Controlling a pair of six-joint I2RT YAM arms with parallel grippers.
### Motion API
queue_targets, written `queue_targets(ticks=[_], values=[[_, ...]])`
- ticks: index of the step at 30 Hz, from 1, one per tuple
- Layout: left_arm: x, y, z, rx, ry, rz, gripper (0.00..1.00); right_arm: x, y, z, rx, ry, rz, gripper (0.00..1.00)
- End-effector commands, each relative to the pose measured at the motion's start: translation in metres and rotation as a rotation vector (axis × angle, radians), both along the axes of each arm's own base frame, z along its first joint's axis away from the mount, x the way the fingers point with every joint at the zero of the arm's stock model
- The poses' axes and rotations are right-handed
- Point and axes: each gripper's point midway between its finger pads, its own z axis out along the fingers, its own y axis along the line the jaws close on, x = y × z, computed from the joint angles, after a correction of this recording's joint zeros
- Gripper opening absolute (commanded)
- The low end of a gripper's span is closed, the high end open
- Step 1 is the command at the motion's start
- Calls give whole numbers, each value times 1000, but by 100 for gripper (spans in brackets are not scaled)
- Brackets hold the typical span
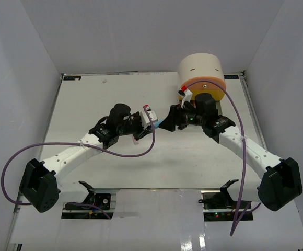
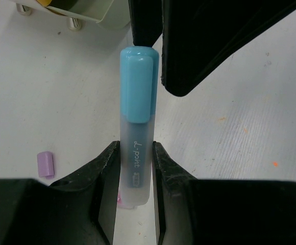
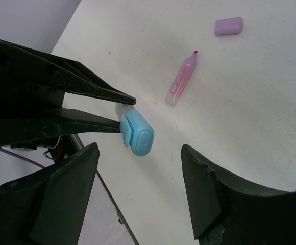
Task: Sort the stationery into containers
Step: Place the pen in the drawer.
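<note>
A pastel blue marker (image 2: 137, 102) with a frosted barrel is held off the table, with my left gripper (image 2: 136, 168) shut on its barrel. In the top view the marker (image 1: 164, 125) points right, between the two arms. My right gripper (image 3: 140, 153) faces the blue cap (image 3: 138, 135) end-on. It is open, with one jaw on each side of the cap and neither touching it. An uncapped pink marker (image 3: 181, 80) and a small purple piece (image 3: 228, 25) lie on the table beyond. The round cream organiser (image 1: 200, 65) stands at the back right, its peach-orange drawer (image 1: 209, 86) facing the arms.
The white and red parts of my right wrist camera show at the left end of the peach-orange drawer. The left wrist view catches a grey-green drawer (image 2: 87, 10) with a small knob (image 2: 74, 23) at its top edge. White walls close in the table on the left, back and right.
</note>
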Motion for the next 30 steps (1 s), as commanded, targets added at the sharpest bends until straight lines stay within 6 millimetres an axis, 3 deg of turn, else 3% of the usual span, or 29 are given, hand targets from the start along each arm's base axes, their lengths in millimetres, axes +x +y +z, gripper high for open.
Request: queue_targets(ticks=[1,19,27,30], values=[[-4,-3,19,-44,-67,-34,0,4,15,23,58,-39,31,71],[-11,-6,13,-53,-60,-69,0,8,29,21,91,-26,57,44],[-10,-4,12,-58,-62,-51,3,6,28,16,82,-12,50,12],[-6,-2,11,-56,-67,-22,13,6,25,13,73,-10,36,8]])
